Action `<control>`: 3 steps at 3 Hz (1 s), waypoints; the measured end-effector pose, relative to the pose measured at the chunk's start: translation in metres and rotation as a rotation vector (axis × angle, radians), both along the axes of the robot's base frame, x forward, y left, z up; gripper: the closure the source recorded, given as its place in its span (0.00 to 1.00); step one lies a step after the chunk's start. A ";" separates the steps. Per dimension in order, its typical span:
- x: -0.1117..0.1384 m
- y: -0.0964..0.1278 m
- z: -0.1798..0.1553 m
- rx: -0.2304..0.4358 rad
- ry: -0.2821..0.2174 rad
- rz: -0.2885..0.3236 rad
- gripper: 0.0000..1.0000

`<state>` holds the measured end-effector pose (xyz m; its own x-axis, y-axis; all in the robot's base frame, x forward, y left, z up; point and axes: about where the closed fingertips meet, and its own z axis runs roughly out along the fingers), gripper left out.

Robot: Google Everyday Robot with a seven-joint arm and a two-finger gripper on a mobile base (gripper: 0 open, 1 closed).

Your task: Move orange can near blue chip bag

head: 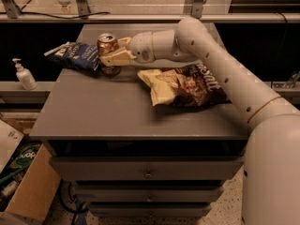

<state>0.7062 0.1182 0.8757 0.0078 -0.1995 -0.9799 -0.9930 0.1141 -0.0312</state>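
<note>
The orange can (107, 43) stands upright at the back left of the grey cabinet top (103, 111), right beside the blue chip bag (75, 55), which lies to its left. My gripper (111, 51) reaches in from the right and is opening at the can, with one cream finger (116, 58) across its front and the other behind it. The can's base is at or just above the surface; I cannot tell if it touches.
A larger brown-and-cream chip bag (183, 85) lies right of centre under my arm. A hand-sanitizer bottle (23, 75) stands on a ledge to the left. A cardboard box (28, 191) sits on the floor at the lower left. Drawers (148, 172) are below.
</note>
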 end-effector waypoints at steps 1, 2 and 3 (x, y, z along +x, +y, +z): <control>-0.005 0.003 -0.001 -0.014 -0.020 0.011 0.13; -0.010 0.007 -0.001 -0.022 -0.028 0.016 0.00; -0.007 0.007 0.004 -0.017 -0.038 0.029 0.00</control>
